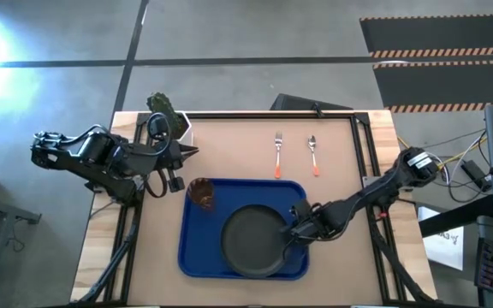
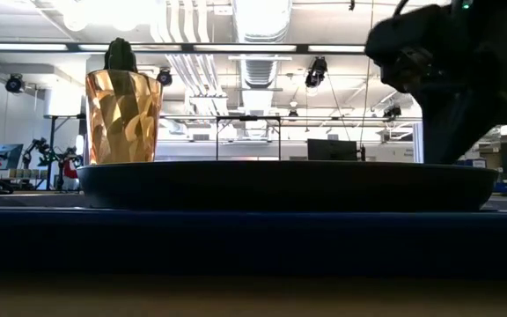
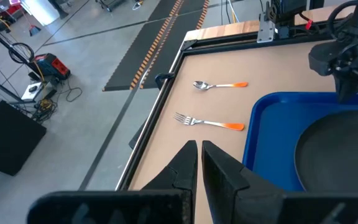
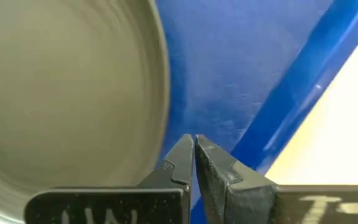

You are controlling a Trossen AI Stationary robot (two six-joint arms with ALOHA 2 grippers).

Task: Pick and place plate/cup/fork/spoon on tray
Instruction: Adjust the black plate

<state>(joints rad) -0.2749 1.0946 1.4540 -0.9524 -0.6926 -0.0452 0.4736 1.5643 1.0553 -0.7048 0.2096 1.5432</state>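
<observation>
Two items left off tray [image 1: 197, 257]: fork [image 1: 277, 152] and spoon [image 1: 313, 155], side by side on table [image 1: 229, 150] beyond tray's far edge, long axes parallel, orange handles toward tray. Plate [image 1: 253, 241] and cup [image 1: 202, 193] already on tray. Right tool [image 1: 296, 231] at plate's right rim, fingers pressed together, empty; likely nearer arm for spoon. Left tool [image 1: 192, 151] closed, empty, beside cactus pot [image 1: 168, 115], fork lying to its right. No obstacle between

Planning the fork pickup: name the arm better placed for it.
Probably left. The left gripper is shut above bare table, level with the fork. The right gripper, shut, hangs low over the tray beside the plate.
</observation>
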